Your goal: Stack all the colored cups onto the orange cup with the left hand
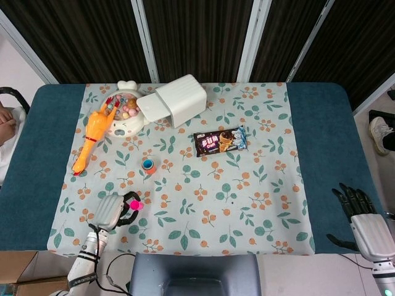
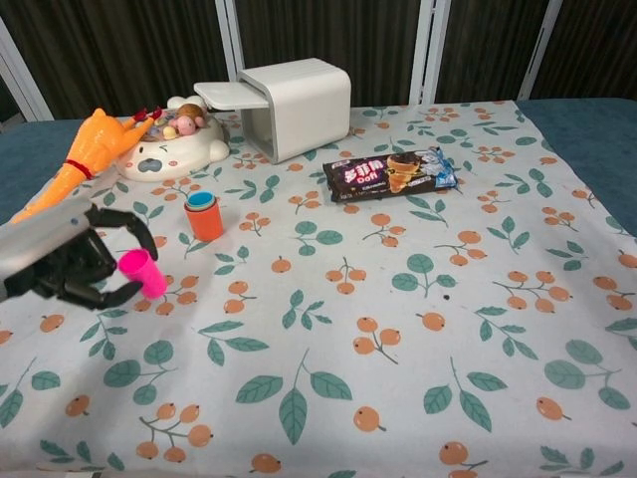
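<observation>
left hand (image 2: pixel 62 261) gripping the pink cup (image 2: pixel 143 273) tilted above the cloth, orange cup (image 2: pixel 204 216) with a blue cup nested inside just beyond it, right hand (image 1: pixel 364 222) empty, fingers spread, far off at the table's edge

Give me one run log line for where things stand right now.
left hand: holds pink cup, lifted, tilted | orange cup: upright, blue cup inside | right hand: idle off table edge, open

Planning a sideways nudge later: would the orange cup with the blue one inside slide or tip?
The orange cup looks taller than wide, so a high push would probably tip it. Likely light plastic; the nested blue cup adds little. On the cloth it may snag.
</observation>
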Tool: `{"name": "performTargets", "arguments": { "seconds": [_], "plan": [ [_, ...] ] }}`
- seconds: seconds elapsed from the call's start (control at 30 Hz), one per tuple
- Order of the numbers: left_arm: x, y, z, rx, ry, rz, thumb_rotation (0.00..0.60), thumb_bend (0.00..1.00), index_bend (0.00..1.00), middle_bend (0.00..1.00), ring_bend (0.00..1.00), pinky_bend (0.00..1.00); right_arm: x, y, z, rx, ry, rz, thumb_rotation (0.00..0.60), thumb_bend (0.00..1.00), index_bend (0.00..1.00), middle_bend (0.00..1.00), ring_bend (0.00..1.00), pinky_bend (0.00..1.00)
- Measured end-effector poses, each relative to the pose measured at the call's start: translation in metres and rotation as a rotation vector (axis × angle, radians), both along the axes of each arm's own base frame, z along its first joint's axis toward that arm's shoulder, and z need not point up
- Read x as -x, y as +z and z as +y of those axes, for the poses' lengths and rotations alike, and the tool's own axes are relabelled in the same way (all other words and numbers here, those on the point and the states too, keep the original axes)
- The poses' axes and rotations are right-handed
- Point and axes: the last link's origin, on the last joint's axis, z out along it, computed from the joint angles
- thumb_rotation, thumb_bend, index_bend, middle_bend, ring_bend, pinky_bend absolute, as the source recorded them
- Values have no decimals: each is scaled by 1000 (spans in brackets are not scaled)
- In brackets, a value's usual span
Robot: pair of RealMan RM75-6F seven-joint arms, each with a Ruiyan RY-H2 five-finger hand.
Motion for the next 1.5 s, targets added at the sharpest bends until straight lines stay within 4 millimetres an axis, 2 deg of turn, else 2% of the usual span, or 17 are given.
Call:
{"name": "performTargets", "arguments": {
  "seconds": [0.17,0.27,0.37,0.53,0.8,1.5],
  "plan": [
    [-31,23,35,-77,-6,-84,600,380,553,1000,1000,1000,0,-1,-1,-1,-3,10,600,205,0,0,0,0],
    [-49,30,57,-107,3,-117,600,380,552,1000,1000,1000,0,-2,-1,1,-6,11,600,205,0,0,0,0],
    [-65,27,77,-119,15,-124,600,381,553,1000,1000,1000,1,-1,-2,4,-9,9,600,205,0,0,0,0],
    [-74,9,98,-117,42,-95,600,379,553,1000,1000,1000,1,2,-3,10,-15,-1,600,205,0,0,0,0],
    [-72,-9,114,-113,75,-60,600,379,556,1000,1000,1000,3,7,-2,15,-19,-15,600,205,0,0,0,0],
    [-49,-17,123,-112,107,-15,600,378,566,1000,1000,1000,3,7,-3,22,-25,-11,600,205,0,0,0,0]
  ]
}}
